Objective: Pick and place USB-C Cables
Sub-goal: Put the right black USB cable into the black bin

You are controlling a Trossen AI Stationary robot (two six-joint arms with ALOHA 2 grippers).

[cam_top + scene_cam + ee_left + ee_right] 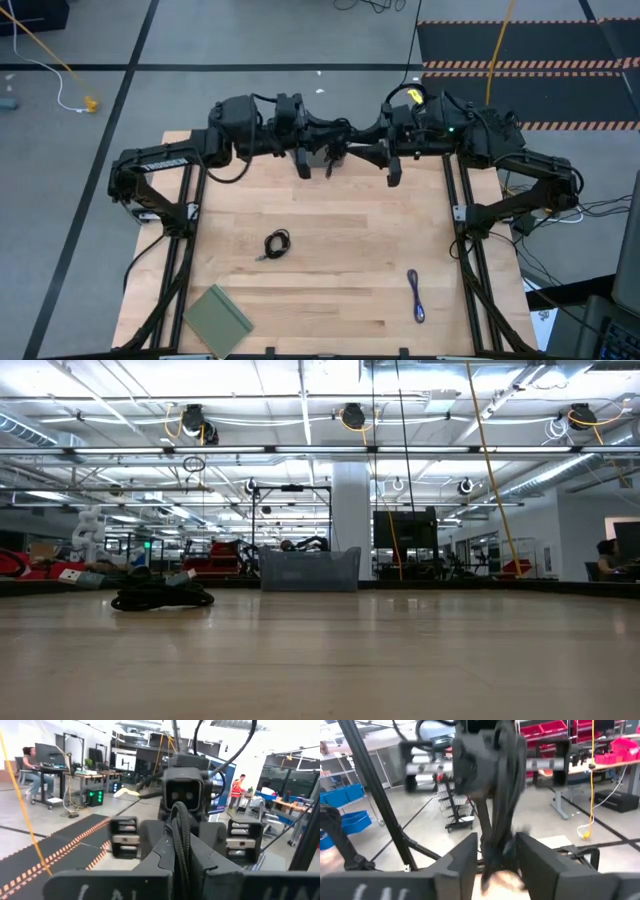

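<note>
Both arms meet high over the table's far edge. My left gripper is shut on a bundled black USB-C cable. My right gripper faces it, open, with the same black cable hanging down between its parted fingers; whether they touch it I cannot tell. A coiled black USB-C cable lies on the table's middle. A purple-blue USB-C cable lies near the right front. My left gripper pinches the black cable's strands between its two fingers, which point level toward the table's right and my other gripper. Several strands run together through the hold. The cable is lifted clear of the table and reaches across to my right gripper.
A flat green pad lies at the near left corner. A dark grey tray stands at the far edge, below the two grippers. Bare wood lies between the coiled cable and the purple-blue one.
</note>
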